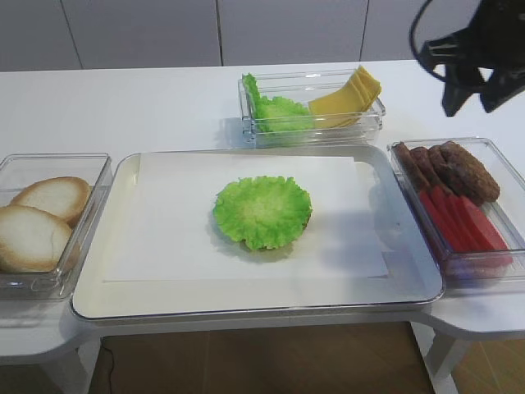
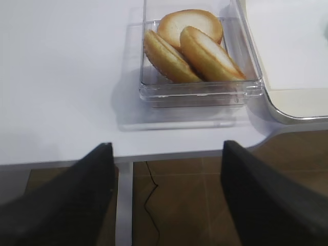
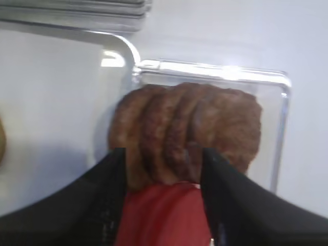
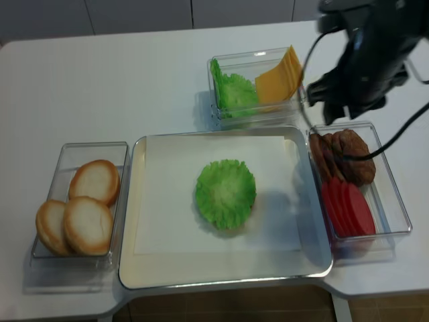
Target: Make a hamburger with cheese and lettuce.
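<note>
Pretty plain setup: white table (image 1: 123, 103) with rounded corners, pale panelled wall (image 1: 148, 33) behind it, brown wood-look floor (image 1: 262, 361) below, and soft even light with faint shadows.

The lettuce (image 1: 262, 211) is hiding nearly all of the hamburger (image 1: 305, 222) beneath it; only a brown sliver is peeking out at its right edge. My right pincer (image 3: 164, 169) is blurring in its wrist view, fingertips covering the near ends of the meat pieces (image 3: 184, 133). My left pincer (image 2: 166, 154) is being cut off by the bottom edge.
</note>
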`<act>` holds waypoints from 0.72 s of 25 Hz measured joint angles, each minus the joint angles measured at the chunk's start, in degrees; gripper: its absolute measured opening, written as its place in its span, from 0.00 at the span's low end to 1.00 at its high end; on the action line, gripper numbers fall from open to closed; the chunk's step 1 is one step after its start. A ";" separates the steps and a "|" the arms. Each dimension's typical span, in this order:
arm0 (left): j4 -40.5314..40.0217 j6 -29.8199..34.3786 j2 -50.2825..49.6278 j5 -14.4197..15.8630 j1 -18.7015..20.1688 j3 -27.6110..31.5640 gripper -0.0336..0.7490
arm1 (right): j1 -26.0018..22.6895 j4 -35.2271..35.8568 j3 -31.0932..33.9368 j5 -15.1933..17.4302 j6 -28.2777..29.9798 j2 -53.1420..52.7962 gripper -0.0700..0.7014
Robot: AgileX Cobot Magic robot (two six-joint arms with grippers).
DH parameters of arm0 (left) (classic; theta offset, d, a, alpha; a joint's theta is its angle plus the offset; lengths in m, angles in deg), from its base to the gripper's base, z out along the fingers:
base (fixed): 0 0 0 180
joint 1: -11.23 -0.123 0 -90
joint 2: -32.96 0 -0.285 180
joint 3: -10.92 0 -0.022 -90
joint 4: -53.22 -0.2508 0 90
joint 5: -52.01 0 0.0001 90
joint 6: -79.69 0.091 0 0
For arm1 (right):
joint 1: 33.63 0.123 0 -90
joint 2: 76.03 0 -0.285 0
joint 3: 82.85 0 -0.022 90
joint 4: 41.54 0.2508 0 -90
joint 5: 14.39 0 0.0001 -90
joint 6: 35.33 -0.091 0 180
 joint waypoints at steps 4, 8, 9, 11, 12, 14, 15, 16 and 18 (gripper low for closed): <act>0.00 0.00 0.00 0.00 0.00 0.00 0.65 | -8.14 3.61 2.05 0.97 2.38 -2.76 0.55; 0.00 0.00 0.00 0.00 0.00 0.00 0.65 | -12.98 2.55 4.62 1.37 2.82 -7.53 0.55; 0.00 0.00 0.00 0.00 0.00 0.00 0.65 | -13.59 1.58 5.31 1.47 2.90 -8.65 0.55; 0.00 0.00 0.00 0.00 0.00 0.00 0.65 | -14.37 -0.02 6.92 1.77 2.90 -11.15 0.55; 0.00 0.00 0.00 0.00 0.00 0.00 0.65 | -14.42 -0.37 7.62 1.77 2.90 -12.14 0.55; 0.00 0.00 0.00 0.00 0.00 0.00 0.65 | -14.72 -0.58 9.69 1.77 2.90 -14.53 0.55; 0.00 0.00 0.00 0.00 0.00 0.00 0.65 | -14.72 -0.51 10.86 1.77 2.90 -15.82 0.55; 0.00 0.00 0.00 0.00 0.00 0.00 0.65 | -14.72 -0.51 11.85 1.77 2.90 -17.00 0.55; 0.00 0.00 0.00 0.00 0.00 0.00 0.65 | -14.72 -0.51 14.68 1.77 2.90 -20.36 0.55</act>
